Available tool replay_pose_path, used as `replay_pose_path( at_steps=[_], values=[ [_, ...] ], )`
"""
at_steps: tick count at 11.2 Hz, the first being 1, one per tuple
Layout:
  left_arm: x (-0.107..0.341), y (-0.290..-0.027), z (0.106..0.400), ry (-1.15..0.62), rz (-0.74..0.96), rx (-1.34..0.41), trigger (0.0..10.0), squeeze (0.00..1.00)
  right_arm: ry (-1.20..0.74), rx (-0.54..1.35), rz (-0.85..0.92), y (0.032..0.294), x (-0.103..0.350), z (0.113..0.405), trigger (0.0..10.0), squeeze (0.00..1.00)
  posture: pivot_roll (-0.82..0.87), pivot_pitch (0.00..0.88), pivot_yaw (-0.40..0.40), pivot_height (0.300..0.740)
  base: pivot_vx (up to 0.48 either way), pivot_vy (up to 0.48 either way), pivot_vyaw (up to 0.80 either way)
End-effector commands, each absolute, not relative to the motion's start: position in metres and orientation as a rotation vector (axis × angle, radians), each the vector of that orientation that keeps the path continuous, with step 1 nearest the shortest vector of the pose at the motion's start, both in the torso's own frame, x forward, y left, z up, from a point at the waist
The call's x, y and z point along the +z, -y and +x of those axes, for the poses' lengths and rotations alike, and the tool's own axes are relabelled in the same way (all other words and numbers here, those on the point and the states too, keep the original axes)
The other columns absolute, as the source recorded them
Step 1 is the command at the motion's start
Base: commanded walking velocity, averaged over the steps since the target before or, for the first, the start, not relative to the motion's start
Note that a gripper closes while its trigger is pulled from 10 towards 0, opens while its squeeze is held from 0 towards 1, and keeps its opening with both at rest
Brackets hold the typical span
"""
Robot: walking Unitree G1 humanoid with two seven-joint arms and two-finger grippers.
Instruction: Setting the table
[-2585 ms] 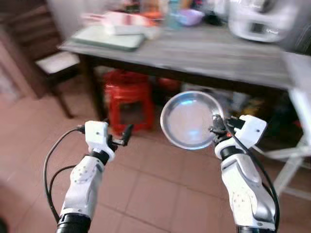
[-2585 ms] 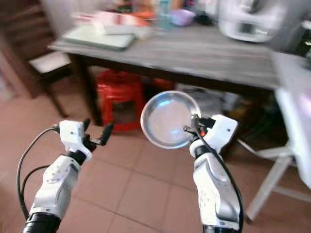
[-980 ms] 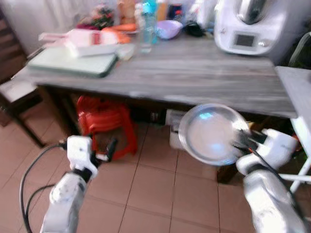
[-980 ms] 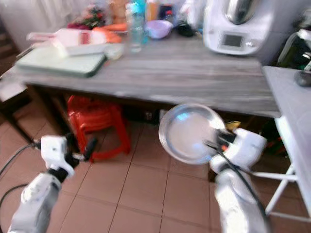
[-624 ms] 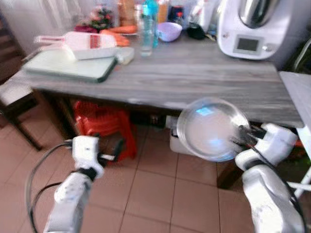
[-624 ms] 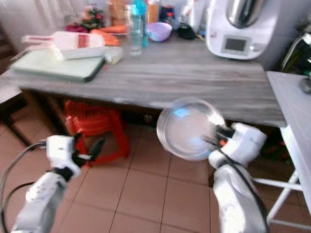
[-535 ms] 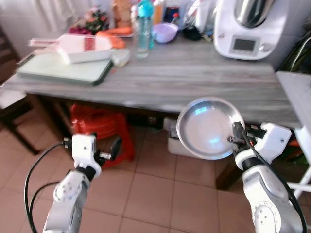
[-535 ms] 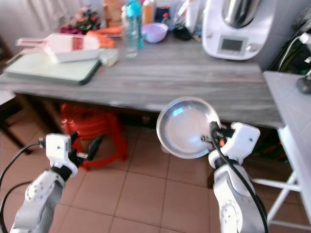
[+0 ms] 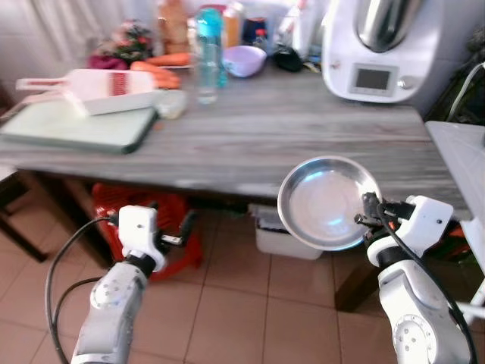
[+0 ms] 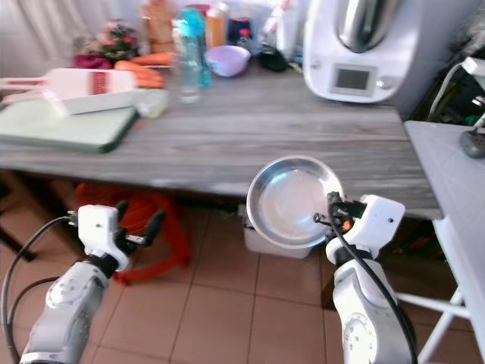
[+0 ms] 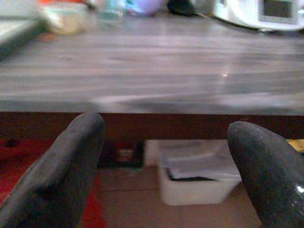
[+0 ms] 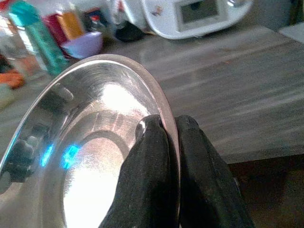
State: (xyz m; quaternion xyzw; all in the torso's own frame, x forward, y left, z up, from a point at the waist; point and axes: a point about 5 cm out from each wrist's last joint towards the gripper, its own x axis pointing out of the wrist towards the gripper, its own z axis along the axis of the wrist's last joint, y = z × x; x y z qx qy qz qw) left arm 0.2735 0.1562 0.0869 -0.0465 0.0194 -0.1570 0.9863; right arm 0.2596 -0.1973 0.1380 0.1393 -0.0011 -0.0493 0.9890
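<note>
Jaws: right gripper (image 12: 164,130) pinches the rim of the steel plate (image 9: 327,202); left gripper (image 11: 161,156) spread, holding nothing.
Plate is held tilted (concave face toward the camera) in front of the wooden table (image 9: 303,129) edge, above the tiled floor (image 9: 227,303); left gripper is low before the table edge.

head stereo downward, wrist views tableward
</note>
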Motion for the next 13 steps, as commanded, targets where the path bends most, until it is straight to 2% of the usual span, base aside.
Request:
replay_pose_path(
  at_steps=[1, 8, 11, 13],
  values=[
    [0.09, -0.159, 0.274, -0.034, -0.075, -0.317, 10.0, 0.0, 0.033, -0.085, 0.281, 0.195, 0.144, 0.261, 10.0, 0.0, 0.0, 0.084, 0.001, 0.74, 0.311, 0.0, 0.0],
    [0.09, -0.154, 0.278, -0.032, -0.077, -0.338, 10.0, 0.0, 0.028, -0.081, 0.277, 0.191, 0.141, 0.266, 10.0, 0.0, 0.0, 0.073, -0.004, 0.74, 0.309, 0.0, 0.0],
    [0.098, -0.14, 0.277, 0.019, -0.145, -0.426, 10.0, 0.0, 0.016, -0.048, 0.295, 0.18, 0.138, 0.272, 10.0, 0.0, 0.01, 0.062, -0.007, 0.74, 0.0, 0.0, 0.0],
    [0.096, -0.145, 0.275, 0.01, -0.173, -0.428, 10.0, 0.0, -0.002, -0.053, 0.327, 0.174, 0.132, 0.273, 10.0, 0.0, 0.02, 0.056, -0.004, 0.74, 0.0, 0.0, 0.0]
  ],
)
